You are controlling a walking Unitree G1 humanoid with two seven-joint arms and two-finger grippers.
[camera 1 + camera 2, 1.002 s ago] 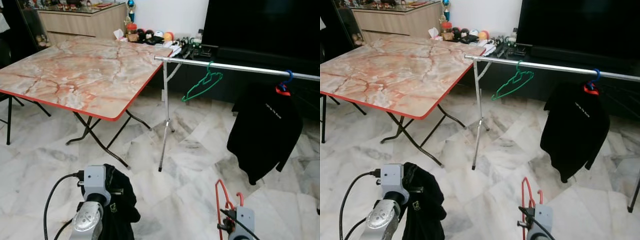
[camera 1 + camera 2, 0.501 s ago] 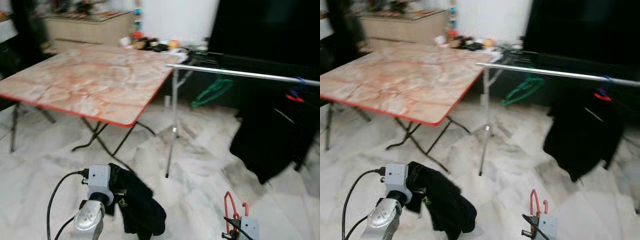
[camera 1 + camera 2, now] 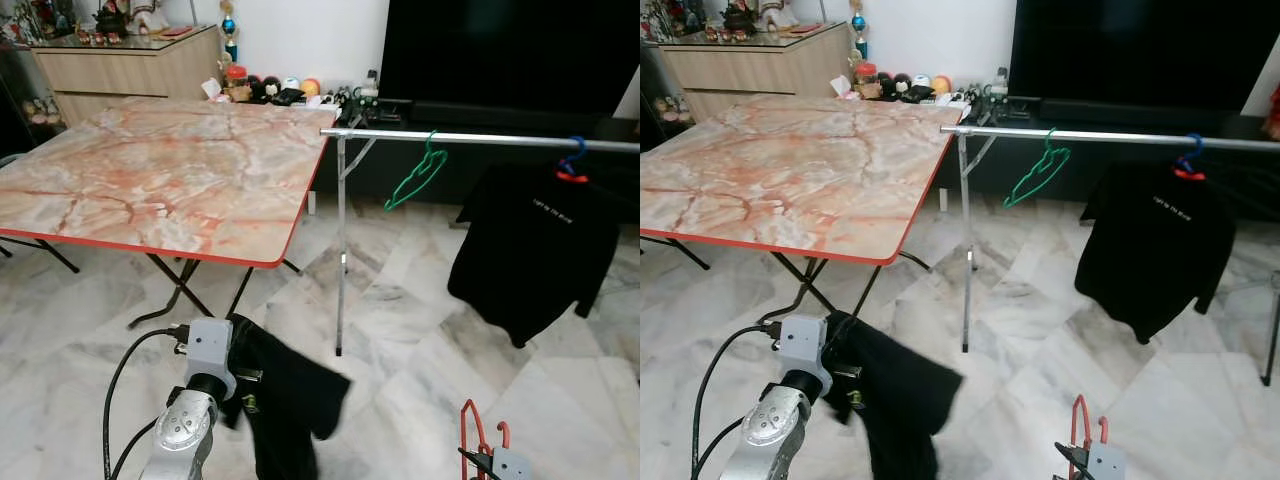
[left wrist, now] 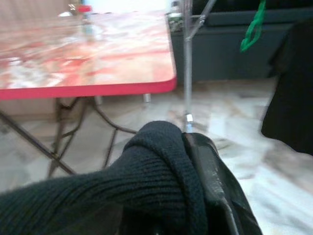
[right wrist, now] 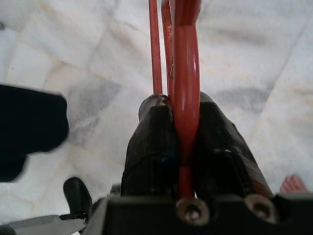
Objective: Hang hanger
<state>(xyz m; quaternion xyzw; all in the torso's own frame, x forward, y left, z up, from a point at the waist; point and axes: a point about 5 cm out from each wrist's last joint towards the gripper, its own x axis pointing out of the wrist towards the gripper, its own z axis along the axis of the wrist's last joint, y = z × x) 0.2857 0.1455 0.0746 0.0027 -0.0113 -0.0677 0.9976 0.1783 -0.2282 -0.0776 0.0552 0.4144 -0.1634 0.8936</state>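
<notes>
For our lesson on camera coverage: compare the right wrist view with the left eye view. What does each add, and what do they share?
Right wrist view alone: the right end effector with black fingers shut on the red plastic hanger. Left eye view alone: the silver metal clothes rail, green plastic hanger and marble-patterned folding table. Shared: the red hanger, marble tile floor and black garment.

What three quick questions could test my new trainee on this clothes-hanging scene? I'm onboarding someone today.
1. True or false: the right gripper is shut on the red plastic hanger.
2. What does the left gripper hold?
A. green hanger
B. black knit garment
C. nothing
3. Which two things hang on the silver metal clothes rail?

Key:
1. True.
2. B.
3. The empty green plastic hanger, and the black T-shirt on a blue-hooked hanger.
</notes>
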